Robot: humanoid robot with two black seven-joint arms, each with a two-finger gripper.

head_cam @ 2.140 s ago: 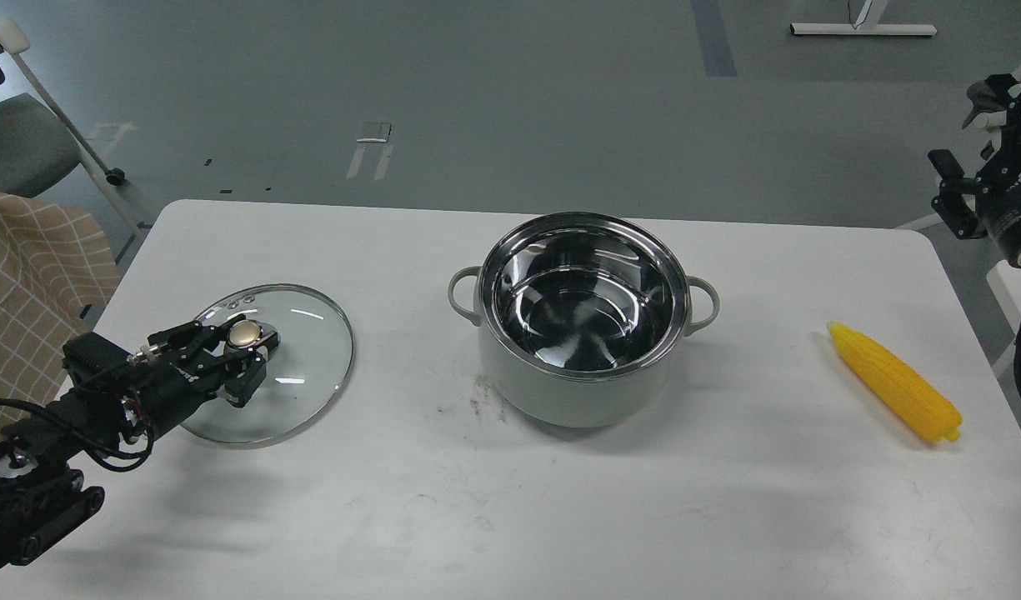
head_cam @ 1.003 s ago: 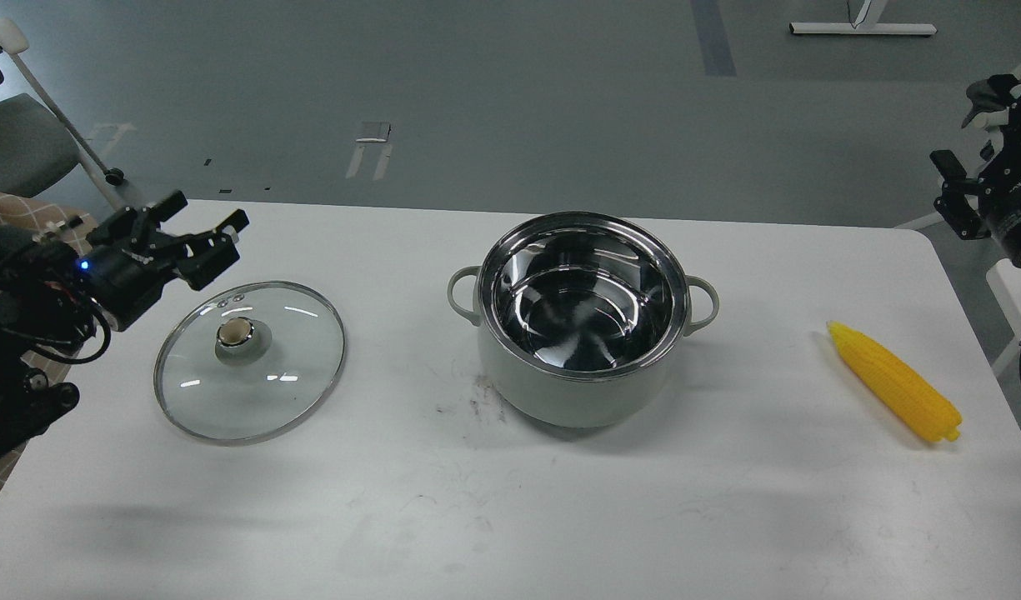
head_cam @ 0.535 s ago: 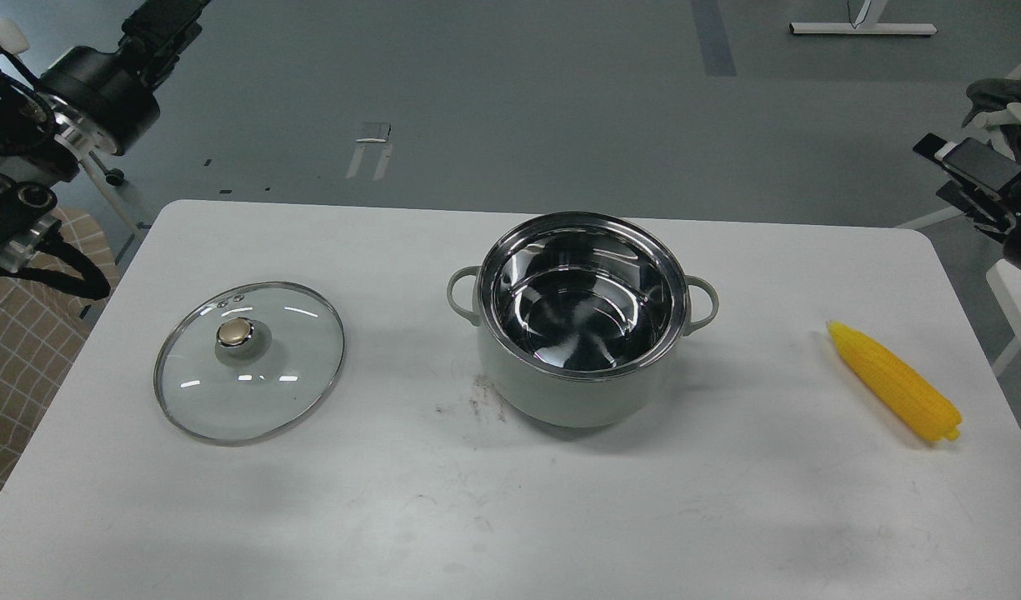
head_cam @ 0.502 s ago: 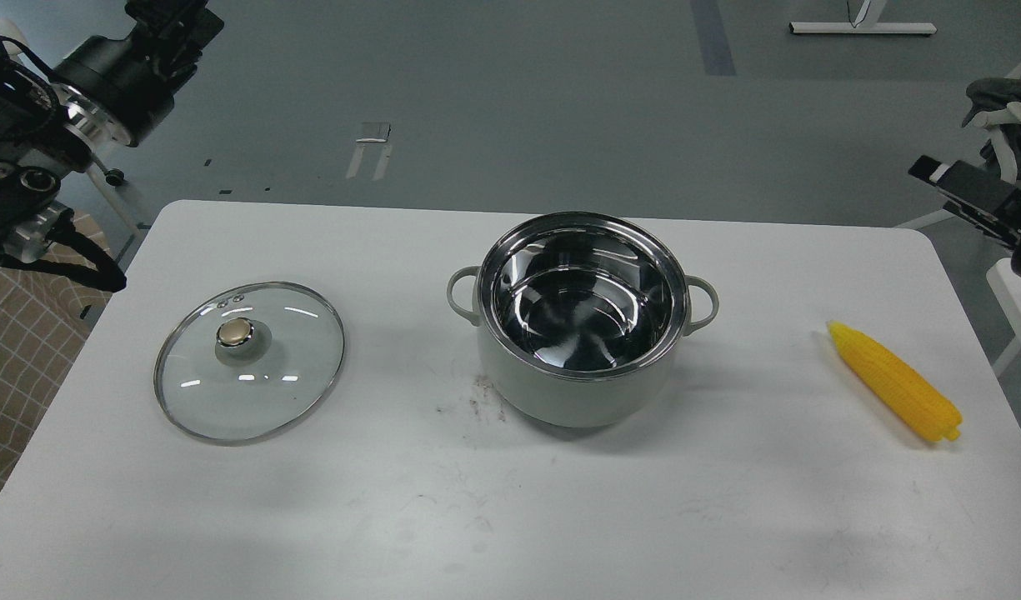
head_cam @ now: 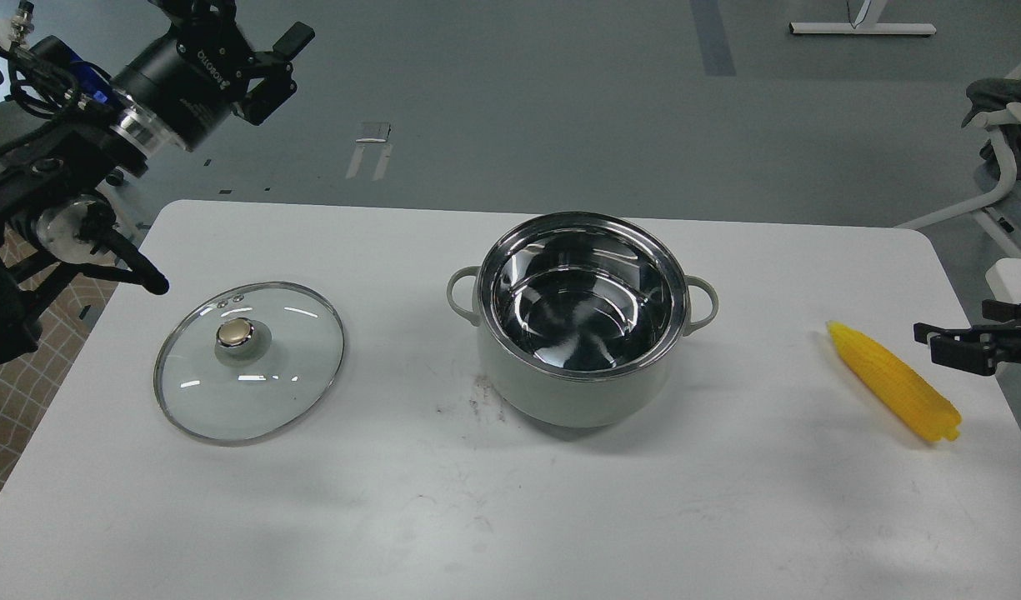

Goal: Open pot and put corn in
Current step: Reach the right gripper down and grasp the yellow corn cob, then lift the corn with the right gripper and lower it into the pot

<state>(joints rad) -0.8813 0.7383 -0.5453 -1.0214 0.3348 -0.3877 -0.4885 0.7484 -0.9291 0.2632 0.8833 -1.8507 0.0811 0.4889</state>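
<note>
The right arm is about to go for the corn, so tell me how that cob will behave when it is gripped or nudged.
The corn looks like rigid moulded plastic, so probably stiff and light. Its round, tapered body lies flat on the table, so a sideways nudge may roll it in a curve. The ridged kernels should give the right gripper some purchase, though the glossy surface could slip.

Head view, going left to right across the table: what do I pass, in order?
glass lid → pot → corn → right gripper, fingers apart, just right of the corn at the table's right side. The left gripper is raised above the far left corner, off the table.
</note>
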